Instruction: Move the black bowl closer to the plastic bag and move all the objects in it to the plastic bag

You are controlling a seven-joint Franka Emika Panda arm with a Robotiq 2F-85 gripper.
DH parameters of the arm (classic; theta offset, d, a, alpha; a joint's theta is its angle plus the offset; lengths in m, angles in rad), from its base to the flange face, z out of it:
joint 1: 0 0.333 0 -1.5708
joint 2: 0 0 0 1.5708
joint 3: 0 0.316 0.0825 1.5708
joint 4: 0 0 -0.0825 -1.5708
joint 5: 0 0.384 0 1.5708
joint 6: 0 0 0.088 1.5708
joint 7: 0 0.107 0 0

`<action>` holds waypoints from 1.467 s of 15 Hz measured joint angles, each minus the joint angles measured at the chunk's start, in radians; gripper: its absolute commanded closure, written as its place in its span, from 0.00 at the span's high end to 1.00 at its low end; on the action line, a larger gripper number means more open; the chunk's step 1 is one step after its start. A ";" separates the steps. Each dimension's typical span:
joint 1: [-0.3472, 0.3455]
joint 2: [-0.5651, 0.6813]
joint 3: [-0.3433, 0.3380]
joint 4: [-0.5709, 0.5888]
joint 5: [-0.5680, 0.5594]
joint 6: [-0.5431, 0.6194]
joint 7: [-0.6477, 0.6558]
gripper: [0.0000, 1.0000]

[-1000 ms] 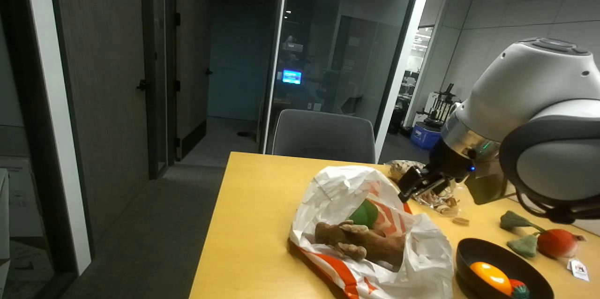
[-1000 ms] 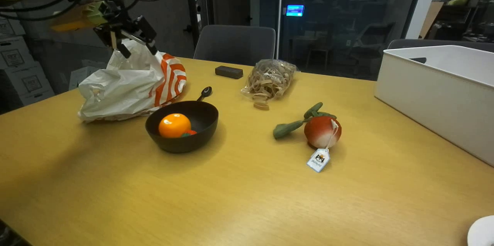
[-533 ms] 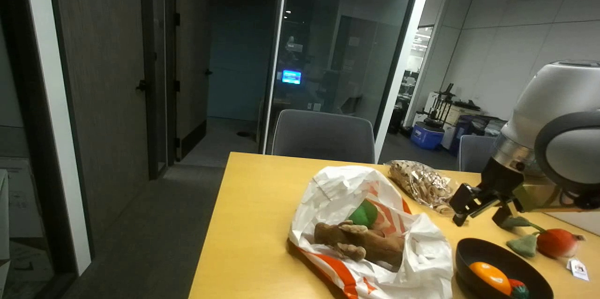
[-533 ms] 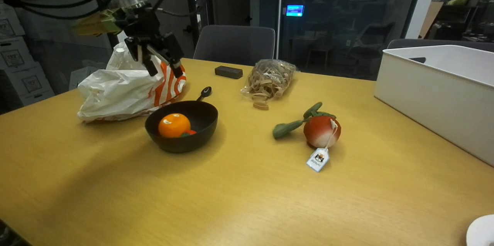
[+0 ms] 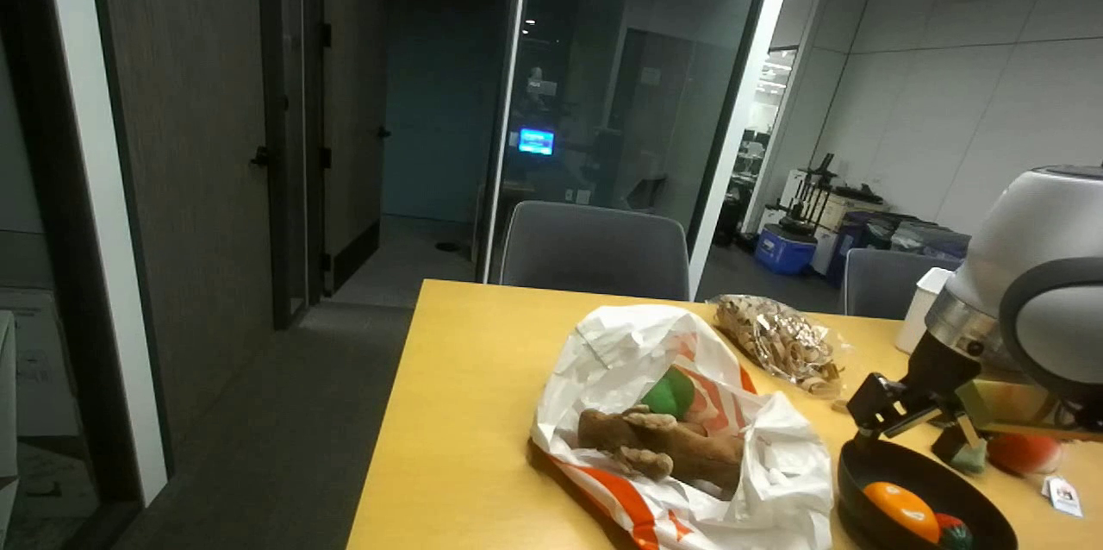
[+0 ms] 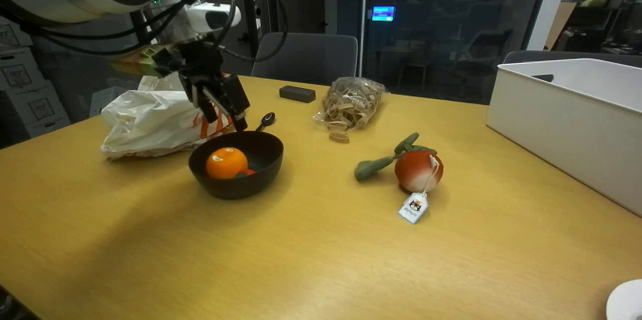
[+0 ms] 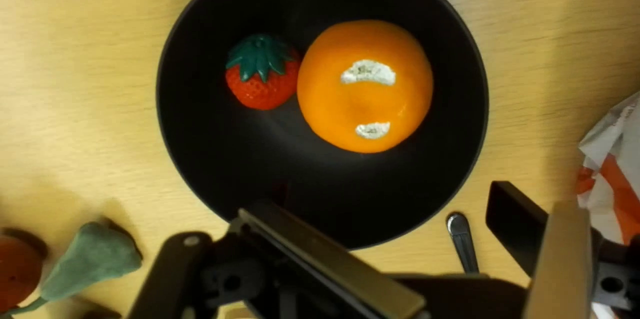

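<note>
The first step looks done: the black bowl [image 6: 241, 187] sits near the plastic bag [image 6: 150, 124], which lies at its ten o'clock in an exterior view, and the wrist view shows a strip of tabletop [image 7: 525, 84] between them. A green round piece [image 5: 669, 395] and a brown knobbly piece [image 5: 681, 448] already lie in the bag. Left to move, in the wrist view, are a toy strawberry [image 7: 262, 75] toward ten o'clock in the bowl and an orange piece [image 7: 365, 96] toward two. The fingers [image 7: 560, 264] stand wide with nothing between them; one overlaps the bowl's rim between six and seven o'clock, but contact cannot be told. What lies under the brown knobbly piece is hidden, and the wrist view cuts off most of the bag.
</note>
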 measured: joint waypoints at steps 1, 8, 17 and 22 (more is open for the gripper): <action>-0.009 0.013 -0.003 -0.002 -0.001 0.015 0.012 1.00; -0.031 0.099 -0.021 -0.004 -0.005 0.088 0.071 1.00; -0.031 0.133 -0.045 -0.009 0.001 0.088 0.077 0.51; -0.029 0.137 -0.048 -0.009 0.022 0.077 0.076 0.13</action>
